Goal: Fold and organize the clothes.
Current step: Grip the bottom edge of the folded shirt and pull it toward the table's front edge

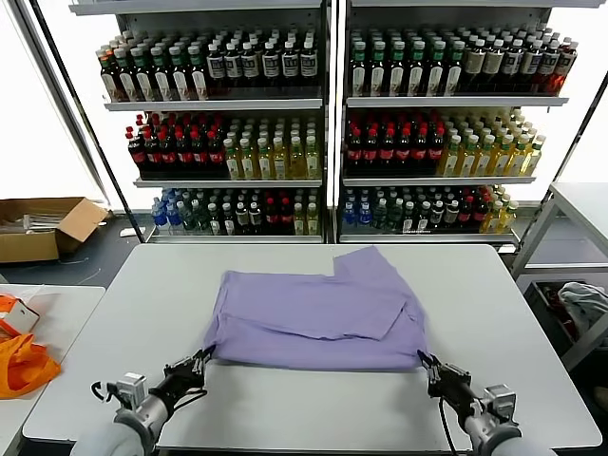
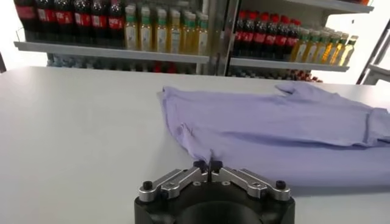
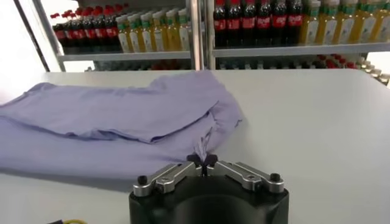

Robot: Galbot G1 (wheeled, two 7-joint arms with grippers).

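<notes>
The lavender short-sleeved cotton T-shirt (image 1: 318, 318) was pinched at its 2 near corners: the left gripper (image 2: 208, 165) clenched on the near left corner, the right gripper (image 3: 202, 161) clenched on the near right one, both low over the near half of the white table (image 1: 285, 399). The shirt lay mid-table, a sleeve already turned in over its body. Judging by that, 1 side fold seemed done; the lengthwise fold and tidy placement were left.
</notes>
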